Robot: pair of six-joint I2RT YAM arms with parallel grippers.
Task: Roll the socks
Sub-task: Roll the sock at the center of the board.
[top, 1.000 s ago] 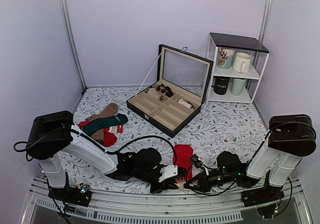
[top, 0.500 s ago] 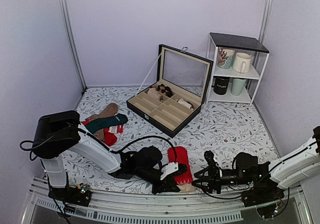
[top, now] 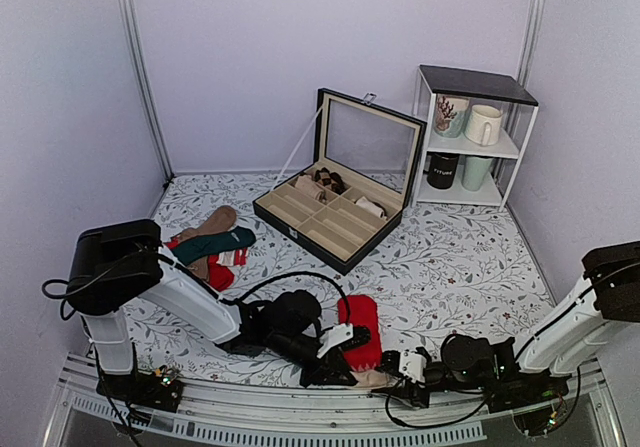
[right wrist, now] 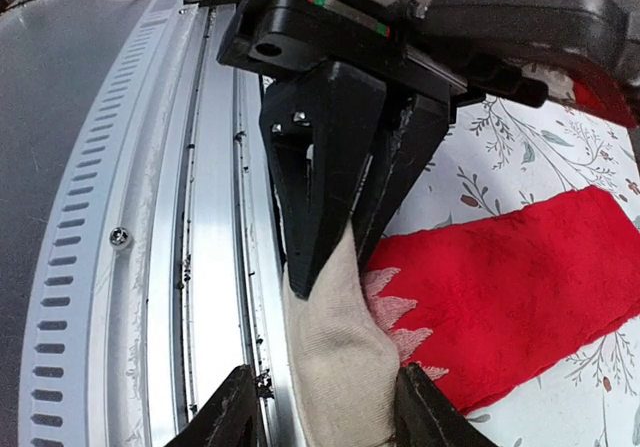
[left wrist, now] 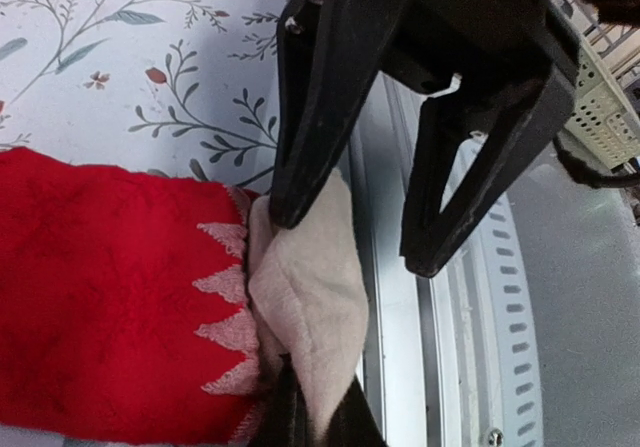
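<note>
The red fuzzy sock pair (top: 360, 315) lies flat near the table's front edge, its beige cuff (top: 373, 377) hanging over the metal rail. In the left wrist view the red body (left wrist: 100, 287) is at the left and the cuff (left wrist: 310, 297) in the middle. My left gripper (left wrist: 355, 237) is closed on the cuff end. My right gripper (right wrist: 332, 412) is open, its fingers on either side of the cuff (right wrist: 340, 367) from the opposite end. Both grippers meet at the cuff in the top view: left (top: 345, 369), right (top: 388, 387).
The aluminium rail (left wrist: 395, 367) runs along the table's front edge under the cuff. A pile of other socks (top: 210, 242) lies at the left. An open black compartment box (top: 335, 212) stands at the middle back, and a white shelf with mugs (top: 470, 137) at the back right.
My right arm swung out to the right, then came back in low with its gripper at the cuff. The bunched red sock now lies flatter. The left gripper stayed at the cuff.
</note>
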